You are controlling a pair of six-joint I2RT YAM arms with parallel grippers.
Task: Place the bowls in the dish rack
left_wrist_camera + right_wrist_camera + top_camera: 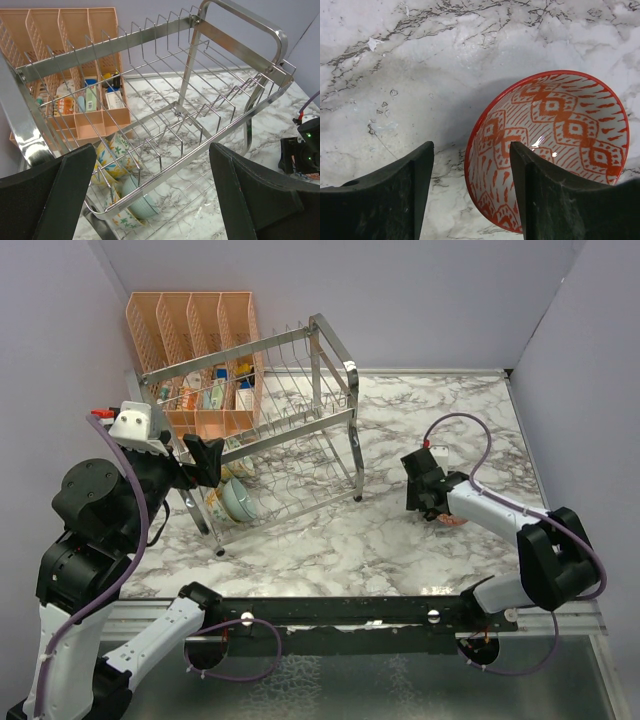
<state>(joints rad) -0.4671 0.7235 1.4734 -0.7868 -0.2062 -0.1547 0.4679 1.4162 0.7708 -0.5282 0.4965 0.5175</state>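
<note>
A red-orange patterned bowl sits on the marble table at the right. My right gripper is open and straddles the bowl's near rim, one finger inside the bowl and the other outside with a gap to the rim; it also shows from above. The chrome dish rack stands at the back left. Several floral bowls and a teal-sided bowl stand on edge in its lower tier. My left gripper hangs open by the rack's left end, holding nothing.
A peach-orange plastic organizer with small bottles stands behind the rack. Lilac walls close in the table at the back and sides. Cables loop from both arms.
</note>
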